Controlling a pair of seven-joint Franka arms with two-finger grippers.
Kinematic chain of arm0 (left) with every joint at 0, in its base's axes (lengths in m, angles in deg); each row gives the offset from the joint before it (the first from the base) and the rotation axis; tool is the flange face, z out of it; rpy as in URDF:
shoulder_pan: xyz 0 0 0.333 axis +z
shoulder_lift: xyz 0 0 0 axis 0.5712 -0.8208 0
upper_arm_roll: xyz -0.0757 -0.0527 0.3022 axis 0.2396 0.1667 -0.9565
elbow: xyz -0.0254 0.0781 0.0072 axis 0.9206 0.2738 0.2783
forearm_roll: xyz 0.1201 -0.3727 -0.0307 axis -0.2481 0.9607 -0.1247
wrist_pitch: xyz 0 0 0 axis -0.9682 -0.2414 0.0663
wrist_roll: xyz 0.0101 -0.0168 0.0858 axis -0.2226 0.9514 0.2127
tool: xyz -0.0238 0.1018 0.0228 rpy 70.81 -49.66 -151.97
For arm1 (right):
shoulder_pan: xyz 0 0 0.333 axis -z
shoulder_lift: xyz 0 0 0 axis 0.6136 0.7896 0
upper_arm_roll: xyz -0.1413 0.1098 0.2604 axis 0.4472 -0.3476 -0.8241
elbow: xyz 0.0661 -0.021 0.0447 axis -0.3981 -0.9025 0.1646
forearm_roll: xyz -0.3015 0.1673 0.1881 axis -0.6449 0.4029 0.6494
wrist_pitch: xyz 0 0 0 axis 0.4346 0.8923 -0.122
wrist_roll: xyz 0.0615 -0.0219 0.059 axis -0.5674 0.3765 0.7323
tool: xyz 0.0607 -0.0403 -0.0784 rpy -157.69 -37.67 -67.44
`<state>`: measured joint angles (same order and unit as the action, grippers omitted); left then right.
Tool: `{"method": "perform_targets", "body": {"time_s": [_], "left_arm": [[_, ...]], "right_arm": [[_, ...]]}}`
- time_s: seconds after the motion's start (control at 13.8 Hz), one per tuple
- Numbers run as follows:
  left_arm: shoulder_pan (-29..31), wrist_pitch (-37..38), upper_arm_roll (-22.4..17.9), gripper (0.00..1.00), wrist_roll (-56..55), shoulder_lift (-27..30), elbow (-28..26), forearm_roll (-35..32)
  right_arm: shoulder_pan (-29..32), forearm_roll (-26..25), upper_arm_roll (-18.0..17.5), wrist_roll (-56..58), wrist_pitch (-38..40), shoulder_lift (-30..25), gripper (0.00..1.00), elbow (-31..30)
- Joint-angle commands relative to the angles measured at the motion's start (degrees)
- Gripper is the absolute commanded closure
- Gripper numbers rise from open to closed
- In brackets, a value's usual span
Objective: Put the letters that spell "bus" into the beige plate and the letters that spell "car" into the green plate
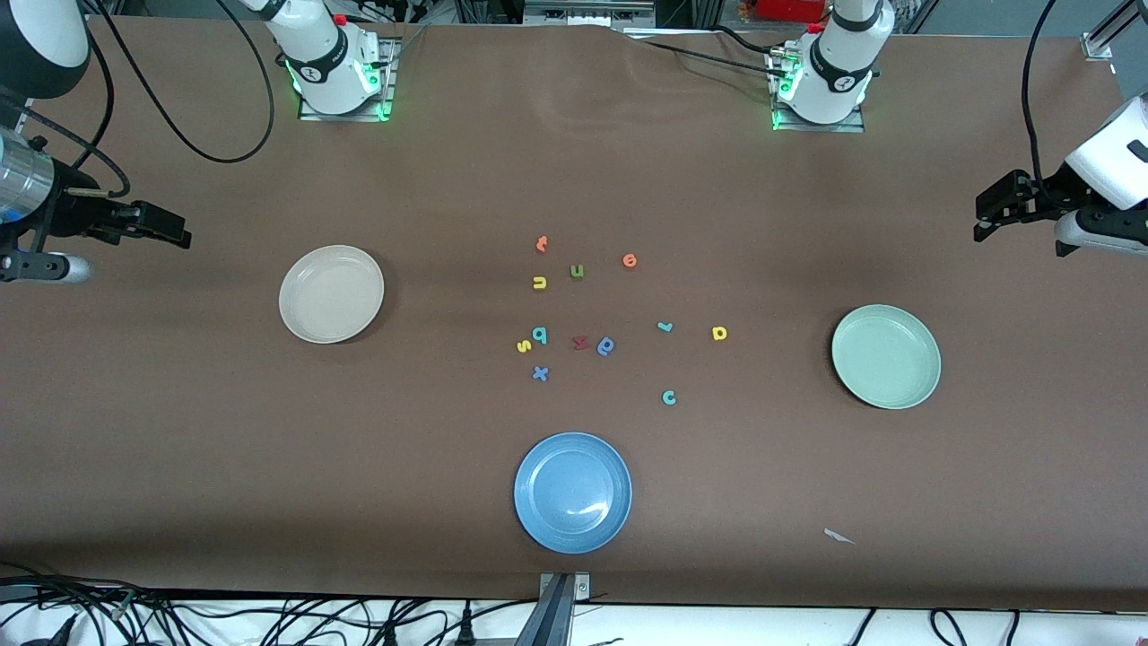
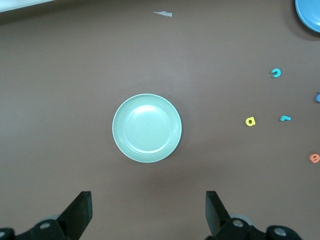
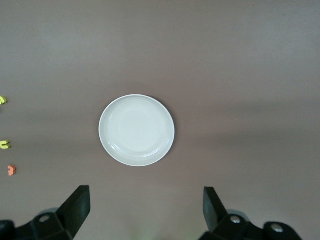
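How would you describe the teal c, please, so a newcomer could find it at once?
Start at the blue plate nearest the front camera, then look a little farther back, toward the green plate. The teal c lies alone on the bare table there. It is the letter closest to the blue plate on that side, and the only open ring shape.

Matt brown table, glossy blue plate

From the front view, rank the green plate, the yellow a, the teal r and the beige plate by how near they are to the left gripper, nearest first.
Left gripper, jaws open, hangs over the left arm's end of the table.
1. Green plate: at that same end.
2. Yellow a: beside the plate, toward the middle.
3. Teal r: next to the a, farther toward the middle.
4. Beige plate: at the right arm's end.
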<state>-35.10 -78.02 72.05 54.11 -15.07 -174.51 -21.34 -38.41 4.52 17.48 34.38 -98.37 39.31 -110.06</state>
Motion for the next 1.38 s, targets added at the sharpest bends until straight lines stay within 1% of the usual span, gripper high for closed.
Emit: {"method": "perform_targets", "body": {"time_s": [0.0, 0.29, 0.44, 0.58, 0.73, 0.94, 1.02, 1.16, 1.23, 1.31], "left_arm": [[0.26, 0.82, -0.01, 0.0, 1.35, 0.39, 0.53, 0.69], [-0.09, 0.12, 0.34, 0.0, -0.93, -2.33, 0.71, 0.69], [-1.05, -2.15, 0.78, 0.0, -2.51, -4.79, 0.62, 0.78], [-1.67, -4.61, 2.97, 0.0, -5.14, -8.04, 0.54, 1.39], [-1.93, -7.68, 5.6, 0.0, -8.13, -11.55, 0.1, 1.57], [-1.93, -16.11, 10.09, 0.0, -15.67, -16.56, -2.01, 1.57], [-1.93, -19.1, 11.41, 0.0, -18.14, -18.06, -3.23, 1.57], [-2.2, -27.69, 14.13, 0.0, -22.97, -20.7, -7.35, 1.05], [-3.07, -31.57, 14.49, 0.0, -25.26, -21.49, -9.72, 0.78], [-4.21, -34.48, 14.58, 0.0, -26.93, -21.67, -12.27, 0.69]], "right_arm": [[-4.26, -0.99, -0.42, -5.23, -1.38, 1.51, 0.0, -0.36], [-13.48, -0.99, -0.33, -20.77, -9.37, 6.6, 0.0, -1.94], [-18.15, -1.08, -0.33, -28.51, -13.14, 9.68, 0.01, -1.94], [-22.19, -1.08, -0.33, -37.12, -17.53, 13.36, 0.01, -1.85], [-24.14, -1.08, -0.33, -45.65, -22.98, 17.41, 0.01, -1.5], [-27.13, -0.21, -0.33, -56.55, -28.88, 23.29, 0.01, -0.45], [-27.74, -0.03, -0.33, -61.9, -30.64, 25.32, 0.01, -0.19], [-31.16, -0.38, -0.24, -72.98, -35.99, 29.27, 0.02, 0.08], [-31.61, -0.38, -0.33, -76.24, -38.02, 31.55, 0.11, 1.47], [-31.62, -0.12, -0.33, -78.19, -38.65, 34.1, 0.16, 3.31]]}}
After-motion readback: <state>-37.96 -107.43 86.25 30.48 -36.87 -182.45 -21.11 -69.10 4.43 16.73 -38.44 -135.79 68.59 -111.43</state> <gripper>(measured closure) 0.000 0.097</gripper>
